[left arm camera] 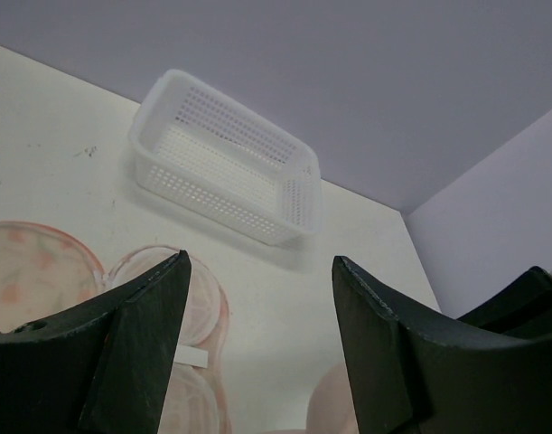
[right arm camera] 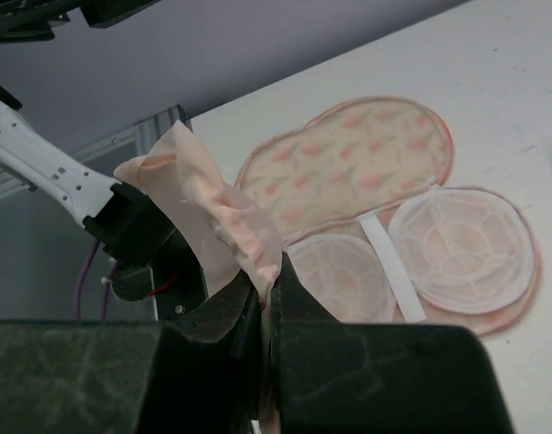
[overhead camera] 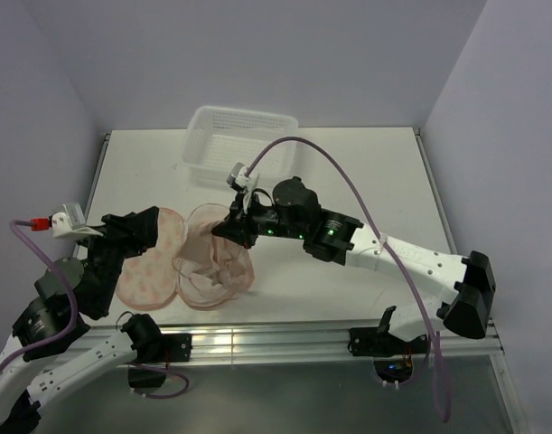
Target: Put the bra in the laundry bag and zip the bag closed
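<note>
Bra (right arm camera: pixel 212 212), pale pink and crumpled, is pinched in the right gripper (right arm camera: pixel 265 298) above the laundry bag (right arm camera: pixel 348 163), which lies unzipped; left gripper (left arm camera: pixel 259 280) gapes empty by it.

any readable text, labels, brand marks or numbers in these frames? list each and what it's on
No readable text in any view.
laundry bag: orange-pink print only, no lettering.
white strip inside it: blank.
mesh basket: no label showing.
bra: no tag showing.
right arm: green lights, any marking too small to tell.
</note>
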Robot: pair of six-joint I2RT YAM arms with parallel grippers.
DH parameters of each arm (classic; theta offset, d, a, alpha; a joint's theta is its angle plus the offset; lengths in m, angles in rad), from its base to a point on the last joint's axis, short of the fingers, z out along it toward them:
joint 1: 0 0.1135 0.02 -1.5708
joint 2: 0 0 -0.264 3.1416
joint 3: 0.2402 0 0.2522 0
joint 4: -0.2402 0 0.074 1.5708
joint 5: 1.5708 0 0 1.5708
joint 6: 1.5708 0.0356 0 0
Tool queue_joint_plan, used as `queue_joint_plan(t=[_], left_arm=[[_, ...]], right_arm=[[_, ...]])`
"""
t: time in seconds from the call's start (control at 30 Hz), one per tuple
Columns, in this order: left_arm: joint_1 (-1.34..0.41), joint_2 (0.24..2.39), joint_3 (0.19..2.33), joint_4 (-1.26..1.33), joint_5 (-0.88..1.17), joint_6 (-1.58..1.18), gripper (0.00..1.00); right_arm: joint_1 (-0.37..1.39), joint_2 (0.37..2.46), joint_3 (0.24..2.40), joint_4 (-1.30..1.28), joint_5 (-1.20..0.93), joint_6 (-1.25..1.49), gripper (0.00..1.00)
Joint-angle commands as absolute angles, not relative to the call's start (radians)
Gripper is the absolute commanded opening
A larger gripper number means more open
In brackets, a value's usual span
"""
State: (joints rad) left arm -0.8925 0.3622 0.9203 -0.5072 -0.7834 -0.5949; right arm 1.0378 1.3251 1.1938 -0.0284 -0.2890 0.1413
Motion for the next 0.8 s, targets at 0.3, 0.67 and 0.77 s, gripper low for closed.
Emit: queue_joint_plan(t=[0.3,0.67,0.77], left_arm=[[-0.890,0.341,0.904,-0.506,-0.821,-0.549,0.71],[-0.890,0.333,0.894,-0.512,-0.833,-0.552,0.71],[-0.890,0.336,0.893,-0.515,-0.836,-0.554,0.72]], right_arm=[[1.077,1.495,1.344,0.173,-0.319,0.247,0.00],[1.025,1.690,1.368,0.222,-0.340,0.313,0.00],[0.991,1.727,1.373,0.230,-0.347,0.333,0.00]])
